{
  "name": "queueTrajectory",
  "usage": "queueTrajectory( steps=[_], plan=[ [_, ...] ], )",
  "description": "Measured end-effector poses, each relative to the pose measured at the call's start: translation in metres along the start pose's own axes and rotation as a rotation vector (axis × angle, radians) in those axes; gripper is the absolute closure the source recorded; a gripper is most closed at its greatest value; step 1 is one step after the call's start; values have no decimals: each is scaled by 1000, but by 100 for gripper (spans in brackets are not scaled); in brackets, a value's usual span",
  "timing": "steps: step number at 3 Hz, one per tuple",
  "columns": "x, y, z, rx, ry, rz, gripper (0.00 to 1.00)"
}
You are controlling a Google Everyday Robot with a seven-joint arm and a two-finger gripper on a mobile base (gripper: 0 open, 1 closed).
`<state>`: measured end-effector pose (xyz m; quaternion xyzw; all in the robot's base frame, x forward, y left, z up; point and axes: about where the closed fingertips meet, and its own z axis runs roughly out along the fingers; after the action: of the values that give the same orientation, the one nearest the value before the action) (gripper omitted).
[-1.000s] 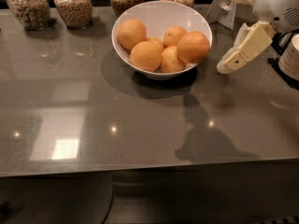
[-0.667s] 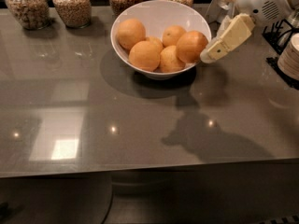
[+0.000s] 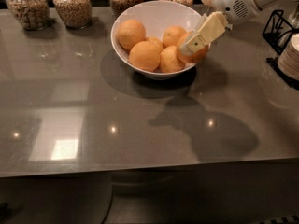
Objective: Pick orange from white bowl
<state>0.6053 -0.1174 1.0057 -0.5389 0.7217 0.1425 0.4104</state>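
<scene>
The white bowl (image 3: pixel 140 17) stands at the back middle of the grey table and holds several oranges. The orange (image 3: pixel 200 56), the deepest reddish one, lies against the bowl's right side and is partly hidden by my gripper. My gripper (image 3: pixel 190 45), cream-coloured on a white arm (image 3: pixel 238 3), reaches in from the upper right. It hangs over the bowl's right rim, right in front of that orange. A paler big orange (image 3: pixel 145 55) lies at the bowl's front, another (image 3: pixel 131 33) at its left.
Several glass jars of grains (image 3: pixel 72 6) line the table's back edge. A black wire rack (image 3: pixel 279 27) and a stack of plates (image 3: pixel 290 55) stand at the right edge. The table's front edge (image 3: pixel 140 169) runs across the lower part of the view.
My gripper has moved left and down from beside the bowl's right side to over its right rim, now overlapping the reddish orange. The oranges and the bowl have not moved.
</scene>
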Motion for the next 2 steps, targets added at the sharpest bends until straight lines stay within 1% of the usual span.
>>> queueTrajectory(
  steps=[1,2],
  plan=[
    [8,-9,18,-10,21,28,0],
    [24,-19,29,-15,41,56,0]
  ],
)
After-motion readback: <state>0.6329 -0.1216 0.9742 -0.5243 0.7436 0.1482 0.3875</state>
